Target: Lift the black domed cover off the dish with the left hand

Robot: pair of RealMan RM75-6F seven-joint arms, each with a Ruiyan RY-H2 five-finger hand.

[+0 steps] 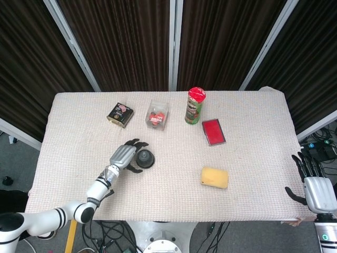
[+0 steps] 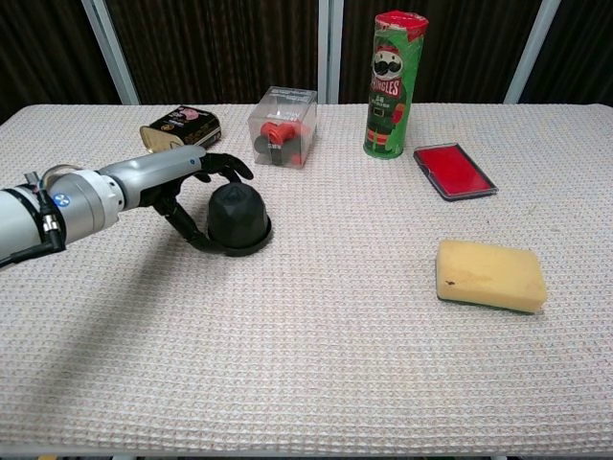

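The black domed cover (image 2: 238, 216) was flanked by the left hand (image 2: 188, 182), fingers spread, nothing gripped. The right hand (image 1: 315, 185) was held open off-table.

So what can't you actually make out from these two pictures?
- What lies under the black domed cover: the cover hides it in both views.
- Whether the left hand touches the cover: its fingers block the contact.
- The right hand: outside the chest view.
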